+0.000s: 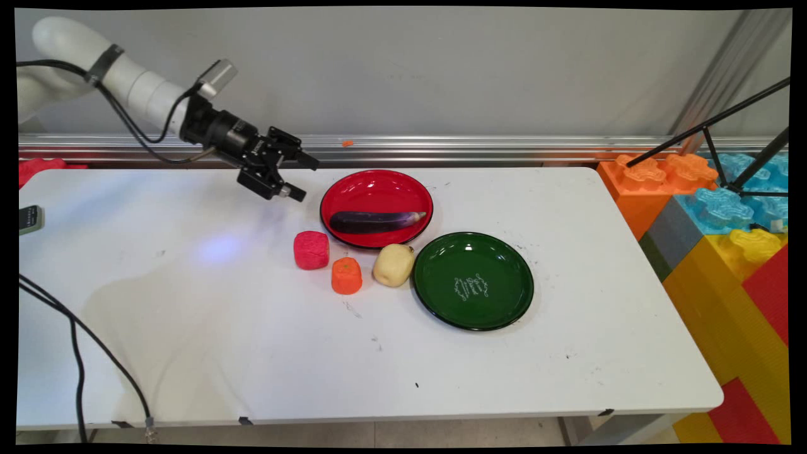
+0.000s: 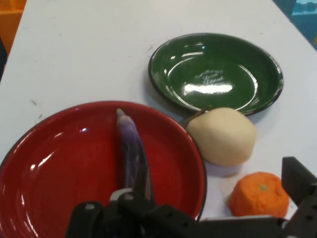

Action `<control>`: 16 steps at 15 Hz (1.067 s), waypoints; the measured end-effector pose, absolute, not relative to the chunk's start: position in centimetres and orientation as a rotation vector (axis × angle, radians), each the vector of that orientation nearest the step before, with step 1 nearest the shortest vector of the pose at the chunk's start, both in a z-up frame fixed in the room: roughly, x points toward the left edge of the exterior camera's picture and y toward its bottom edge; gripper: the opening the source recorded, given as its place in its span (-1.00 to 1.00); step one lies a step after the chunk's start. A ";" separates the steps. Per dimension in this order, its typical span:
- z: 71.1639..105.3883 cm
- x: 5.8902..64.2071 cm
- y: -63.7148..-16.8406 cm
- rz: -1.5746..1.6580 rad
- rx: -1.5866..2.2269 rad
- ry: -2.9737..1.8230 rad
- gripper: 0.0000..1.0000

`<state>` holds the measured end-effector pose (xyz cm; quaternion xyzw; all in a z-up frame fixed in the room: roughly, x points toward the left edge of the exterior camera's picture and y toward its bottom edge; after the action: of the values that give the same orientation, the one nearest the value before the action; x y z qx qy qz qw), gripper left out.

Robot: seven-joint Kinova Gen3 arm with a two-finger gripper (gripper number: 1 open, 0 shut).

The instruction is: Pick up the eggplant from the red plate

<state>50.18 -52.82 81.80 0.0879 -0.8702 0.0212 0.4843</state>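
My gripper [image 1: 306, 179] hangs open above the table, just left of a red plate [image 1: 378, 183] and holding nothing. A dark purple eggplant [image 1: 375, 221] lies across that plate. In front of the plate sit a pink-red fruit [image 1: 311, 250], an orange fruit [image 1: 347, 275] and a pale yellow fruit [image 1: 393, 265]. A green plate [image 1: 473, 280] with nothing on it lies to the right of them. The hand view looks past the gripper [image 2: 220, 184] onto the red plate [image 2: 59, 163] and eggplant [image 2: 130, 144], with the yellow fruit [image 2: 224, 136], orange fruit [image 2: 259, 194] and green plate [image 2: 218, 74] beyond.
Large orange, blue, yellow and red toy blocks [image 1: 725, 227] stand off the table's right end, with black tripod legs [image 1: 725, 145] over them. A metal rail [image 1: 441, 148] runs along the back. Black cables [image 1: 75, 340] hang over the left front, and a small device [image 1: 30, 219] sits at the left edge.
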 end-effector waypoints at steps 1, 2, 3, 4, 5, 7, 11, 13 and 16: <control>81.7 49.7 -53.2 0.050 0.222 -2.127 1.00; 81.6 49.4 -53.4 0.048 0.228 -2.135 1.00; 81.5 48.9 -53.7 0.045 0.233 -2.145 1.00; 81.2 48.5 -54.0 0.041 0.240 -2.154 1.00; 81.0 48.1 -54.3 0.038 0.246 -2.164 1.00; 80.5 47.3 -55.0 0.039 0.258 -2.180 1.00; 79.6 45.8 -56.2 0.042 0.278 -2.199 1.00; 79.2 44.9 -57.1 0.048 0.290 -2.208 1.00; 78.4 43.6 -58.1 0.047 0.304 -2.226 1.00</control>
<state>43.62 -58.09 78.40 0.1219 -0.8932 0.0190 0.4325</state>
